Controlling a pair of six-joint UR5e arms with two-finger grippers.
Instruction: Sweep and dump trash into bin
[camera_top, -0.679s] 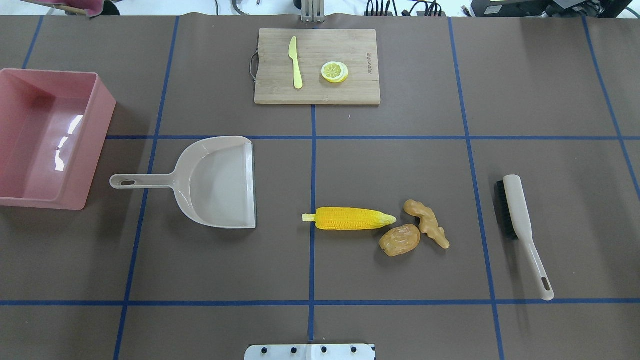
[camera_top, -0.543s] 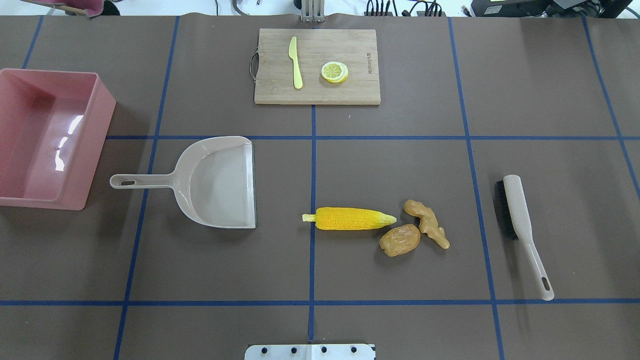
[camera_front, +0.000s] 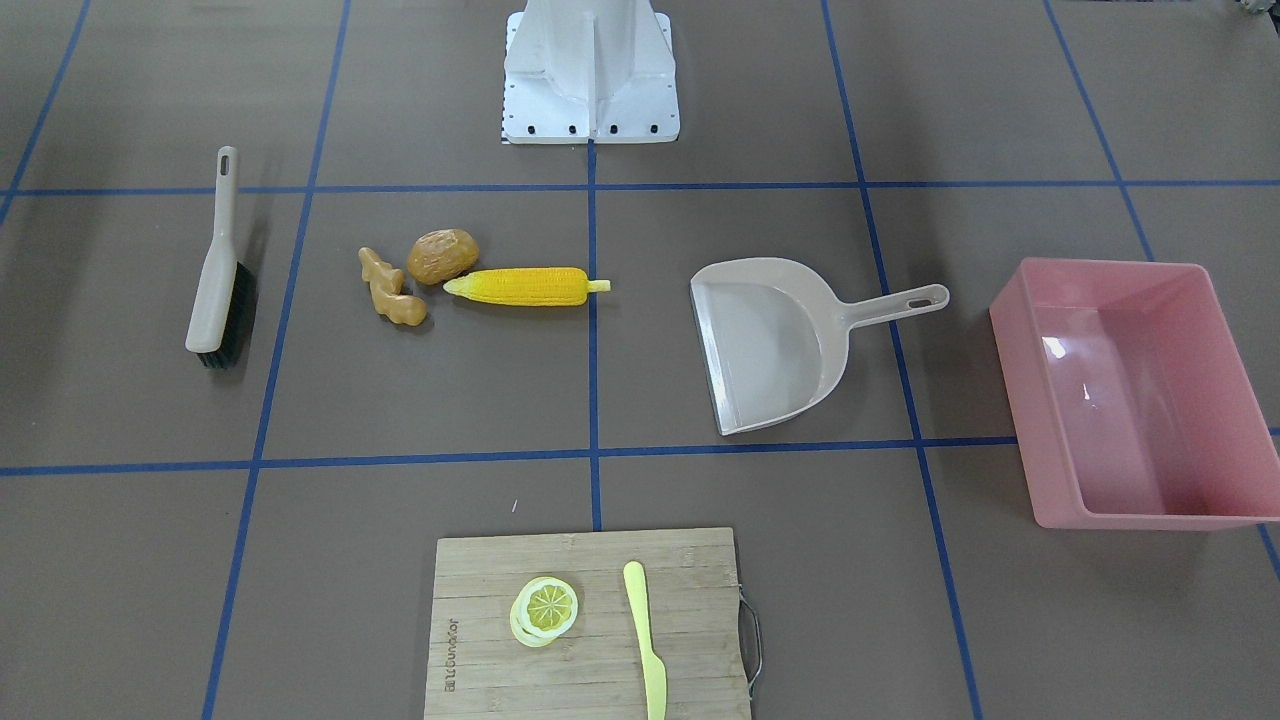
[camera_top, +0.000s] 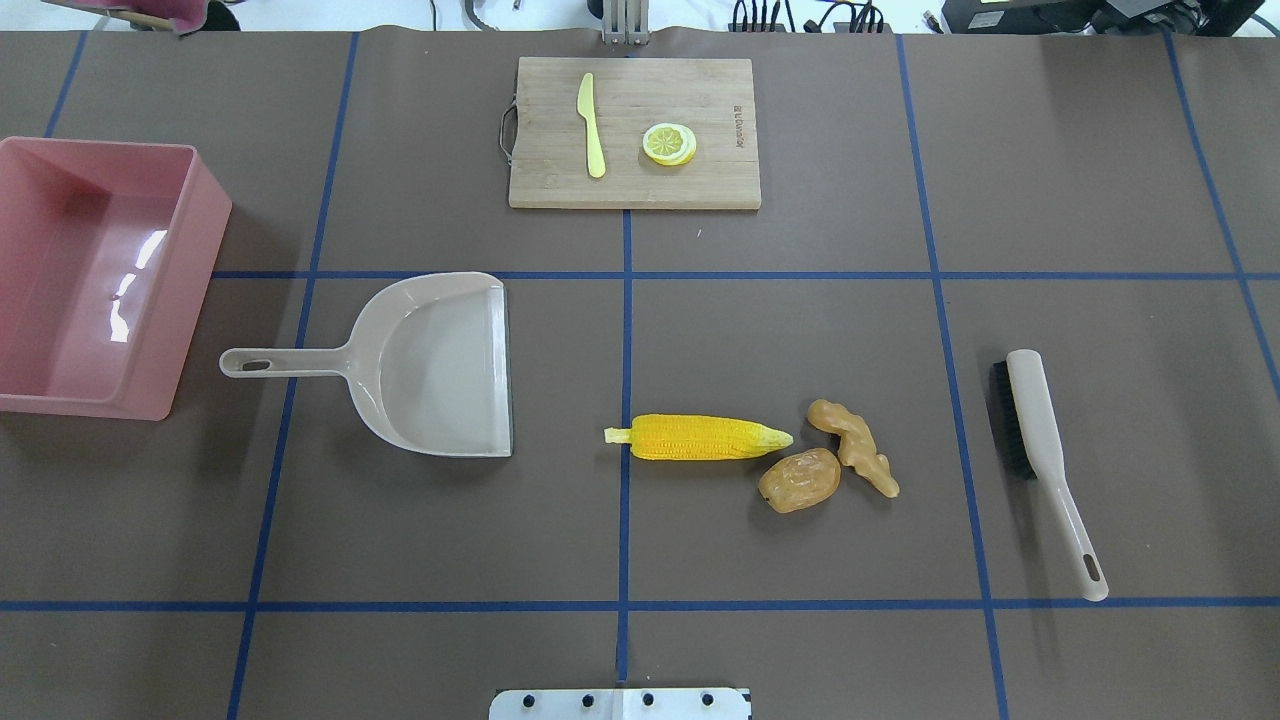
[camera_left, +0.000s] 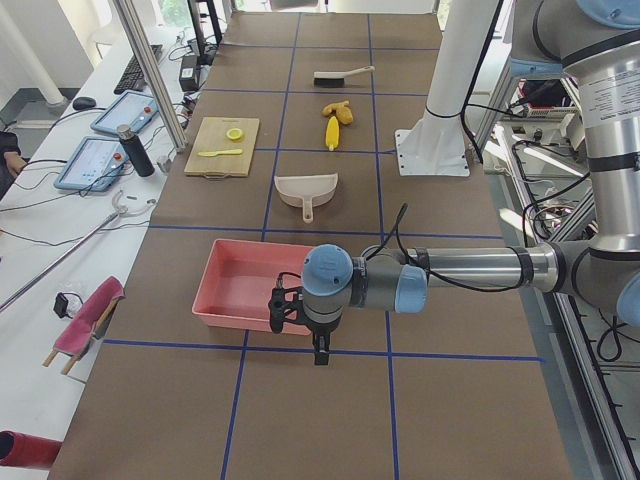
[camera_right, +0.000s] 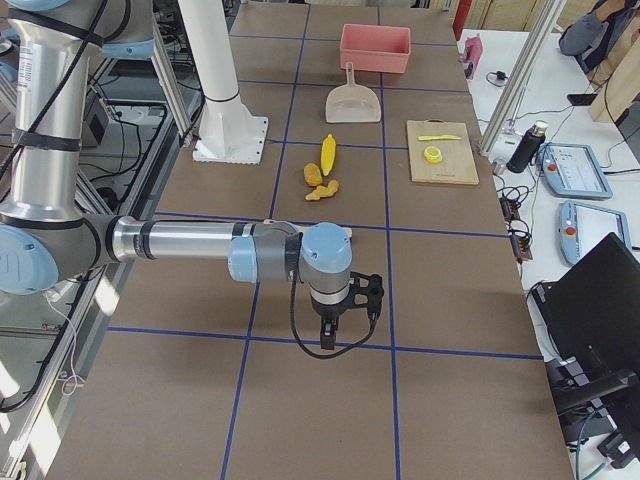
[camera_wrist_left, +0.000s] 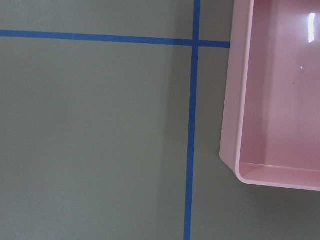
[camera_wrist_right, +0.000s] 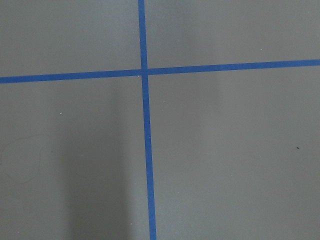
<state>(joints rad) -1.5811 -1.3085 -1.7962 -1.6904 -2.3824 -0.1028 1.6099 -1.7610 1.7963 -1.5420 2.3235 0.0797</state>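
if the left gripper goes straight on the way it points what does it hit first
Likely the bare brown table cover: the left gripper points straight down, just outside the pink bin, beside a blue tape line.

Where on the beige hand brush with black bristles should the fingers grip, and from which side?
Grip the beige hand brush with black bristles at its slim handle, from above: it lies flat on the table, bristles sideways, so both narrow handle sides are free.
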